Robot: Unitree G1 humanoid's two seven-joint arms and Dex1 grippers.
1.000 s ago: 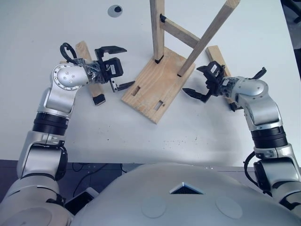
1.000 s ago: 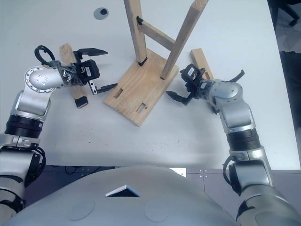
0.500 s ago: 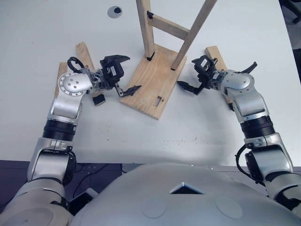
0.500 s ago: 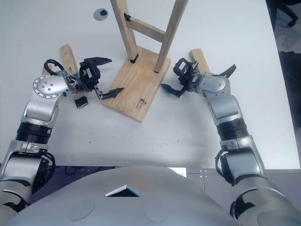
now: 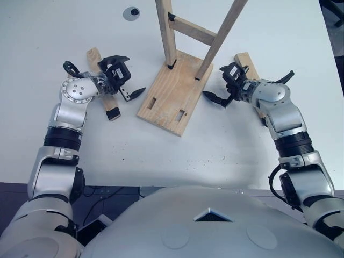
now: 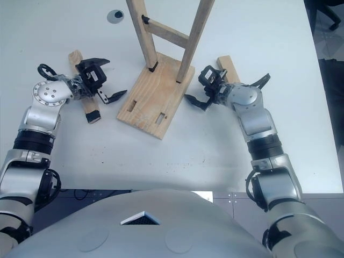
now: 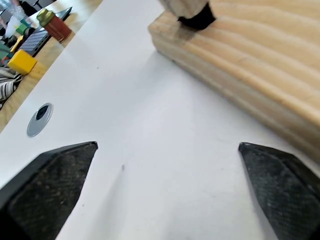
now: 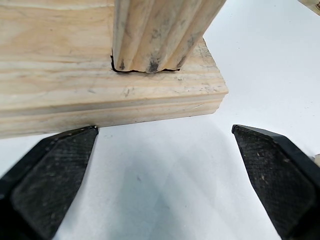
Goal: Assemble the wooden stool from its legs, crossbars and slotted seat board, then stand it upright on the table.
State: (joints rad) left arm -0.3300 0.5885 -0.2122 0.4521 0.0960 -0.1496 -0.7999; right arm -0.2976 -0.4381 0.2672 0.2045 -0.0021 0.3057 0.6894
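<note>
The slotted seat board (image 5: 172, 91) lies flat on the white table. Two legs (image 5: 165, 32) (image 5: 223, 32) stand in its far slots, joined by a crossbar (image 5: 193, 31); the two near slots are bare. My left gripper (image 5: 136, 73) is open just left of the board, fingers apart over bare table (image 7: 165, 190), with the board's edge (image 7: 250, 60) ahead. My right gripper (image 5: 219, 86) is open at the board's right side. Its wrist view shows the board's corner (image 8: 75, 95) and a leg foot (image 8: 155, 30) beyond the spread fingers (image 8: 50, 170).
A loose wooden piece (image 5: 94, 55) with a black end (image 5: 112, 113) lies under my left forearm. Another loose piece (image 5: 243, 59) lies behind my right wrist. A round grommet (image 5: 130, 13) sits at the far left. The table's front edge runs close to my body.
The board with its legs shifted during the first half second. Since then my left gripper has pulled back leftward from the board's near-left edge. The right gripper and the board have stayed put.
</note>
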